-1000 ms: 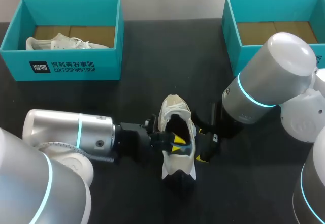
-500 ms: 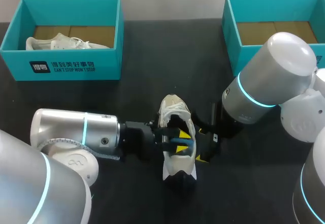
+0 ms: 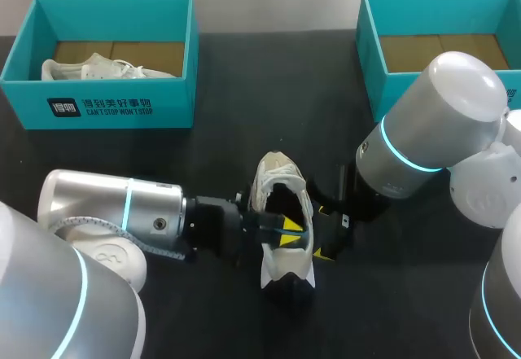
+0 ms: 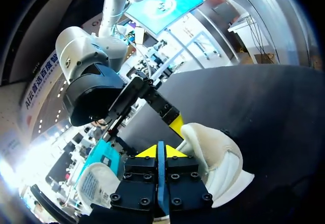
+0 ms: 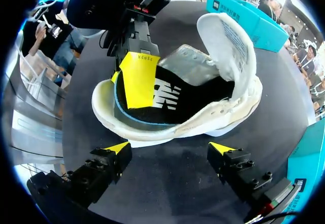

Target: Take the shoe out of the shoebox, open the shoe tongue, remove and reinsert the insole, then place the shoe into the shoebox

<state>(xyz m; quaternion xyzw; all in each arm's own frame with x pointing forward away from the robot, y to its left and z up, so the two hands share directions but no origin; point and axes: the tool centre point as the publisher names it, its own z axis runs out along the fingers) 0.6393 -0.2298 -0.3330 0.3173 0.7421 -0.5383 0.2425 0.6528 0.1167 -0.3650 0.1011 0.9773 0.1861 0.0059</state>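
A white shoe (image 3: pixel 281 212) lies on the black table's middle, its tongue (image 5: pixel 229 35) folded back. Inside it shows the black insole (image 5: pixel 167 99) with a blue edge. My left gripper (image 3: pixel 286 233) reaches into the shoe's opening from the left; its yellow tips (image 4: pixel 158 151) are shut on the insole's thin blue edge. One left fingertip (image 5: pixel 137 79) lies over the insole in the right wrist view. My right gripper (image 3: pixel 323 231) stands open just right of the shoe, and its own view (image 5: pixel 170 148) has the shoe's side wall (image 5: pixel 167 132) close ahead of the fingers.
A teal shoebox (image 3: pixel 114 102) at the back left holds another white shoe (image 3: pixel 106 70). A second teal shoebox (image 3: pixel 383 50) stands at the back right, with only its brown cardboard floor showing. My right arm's big elbow (image 3: pixel 440 123) hangs over that box's front.
My left gripper opened and pushed right into the shoe, then shut again on the insole's edge and drew back a little to the left. The right arm and shoe kept still.
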